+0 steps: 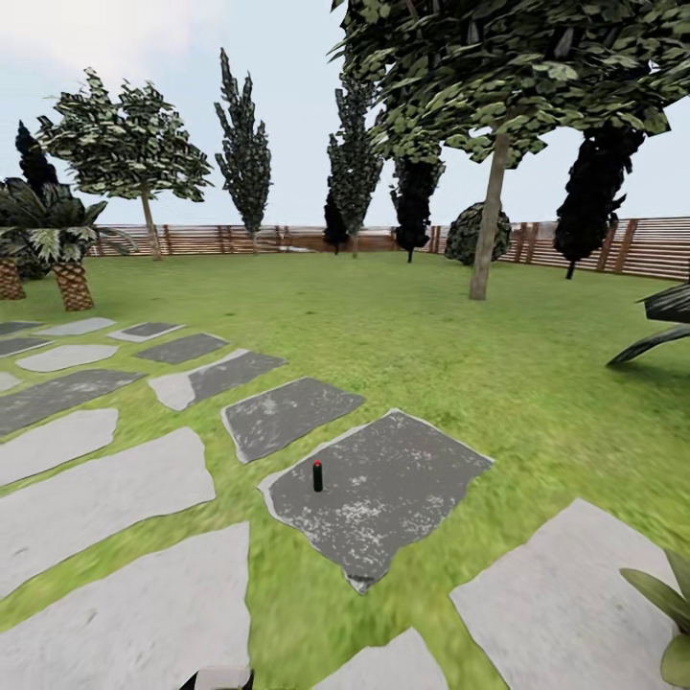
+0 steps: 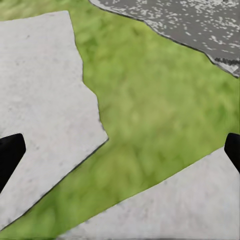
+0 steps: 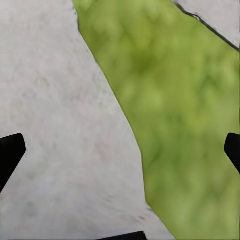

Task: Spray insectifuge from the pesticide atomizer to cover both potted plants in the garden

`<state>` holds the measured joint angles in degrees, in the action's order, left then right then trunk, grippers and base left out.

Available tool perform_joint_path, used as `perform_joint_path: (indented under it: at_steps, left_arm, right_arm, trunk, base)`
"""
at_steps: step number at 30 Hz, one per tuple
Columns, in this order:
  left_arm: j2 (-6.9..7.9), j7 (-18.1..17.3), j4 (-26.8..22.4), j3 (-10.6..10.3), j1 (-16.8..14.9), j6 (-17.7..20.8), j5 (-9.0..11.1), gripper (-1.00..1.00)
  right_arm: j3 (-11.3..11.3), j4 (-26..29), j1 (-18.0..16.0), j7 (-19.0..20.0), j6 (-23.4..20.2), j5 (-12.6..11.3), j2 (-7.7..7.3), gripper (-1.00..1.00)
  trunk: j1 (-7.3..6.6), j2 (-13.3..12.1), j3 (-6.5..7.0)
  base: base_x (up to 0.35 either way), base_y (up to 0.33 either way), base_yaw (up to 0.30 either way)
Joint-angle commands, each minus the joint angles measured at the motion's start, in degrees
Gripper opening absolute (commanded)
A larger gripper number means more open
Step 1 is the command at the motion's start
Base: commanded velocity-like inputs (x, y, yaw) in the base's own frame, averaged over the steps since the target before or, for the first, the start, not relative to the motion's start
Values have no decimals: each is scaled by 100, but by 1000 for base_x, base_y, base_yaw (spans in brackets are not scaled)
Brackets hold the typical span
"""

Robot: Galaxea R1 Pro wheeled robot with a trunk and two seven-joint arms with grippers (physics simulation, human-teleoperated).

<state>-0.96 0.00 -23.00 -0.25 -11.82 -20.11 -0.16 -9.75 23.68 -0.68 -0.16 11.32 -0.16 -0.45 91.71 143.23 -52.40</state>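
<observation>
Out in the garden [image 1: 412,316], a small dark bottle with a red top, the pesticide atomizer [image 1: 317,475], stands upright on a dark grey paving slab [image 1: 402,489], close to that slab's left edge. Paler slabs [image 1: 96,498] lie to its left and nearer the robot, with strips of grass between them.

At the lower right edge of the head view a few pointed green leaves [image 1: 666,604] poke in beside a pale slab; too little shows to tell which plant they belong to. A palm [image 1: 57,240] with a scaly trunk stands at the far left, several trees rise over the lawn, and a brown slatted fence [image 1: 594,244] runs along the back.

The left hand [image 2: 120,150] hangs released, its dark fingertips [image 2: 10,152] spread wide at the edges of its wrist view, over grass and two pale slabs, with a corner of the dark slab beyond. The right hand [image 3: 120,150] is likewise spread and grasping nothing, over a pale slab [image 3: 60,125] and a band of grass.
</observation>
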Motion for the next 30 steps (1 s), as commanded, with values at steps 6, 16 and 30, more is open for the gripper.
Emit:
perform_joint_path:
  at_steps: [6,16,30]
  left_arm:
    - [-1,0,6,-5,-4,-19,-1,100]
    - [-1,0,6,-3,-4,-19,-2,100]
    - [-1,0,6,-2,-4,-19,-2,100]
  right_arm:
    - [-10,-4,-2,-2,19,-2,1,100]
    - [-10,-4,-2,-2,19,-2,1,100]
    - [16,-11,-2,2,72,50,3,100]
  trunk:
    - [-1,2,-6]
    - [-1,2,-6]
    - [-1,2,-6]
  base:
    - [0,-71,244]
    - [0,-91,244]
    - [0,-106,82]
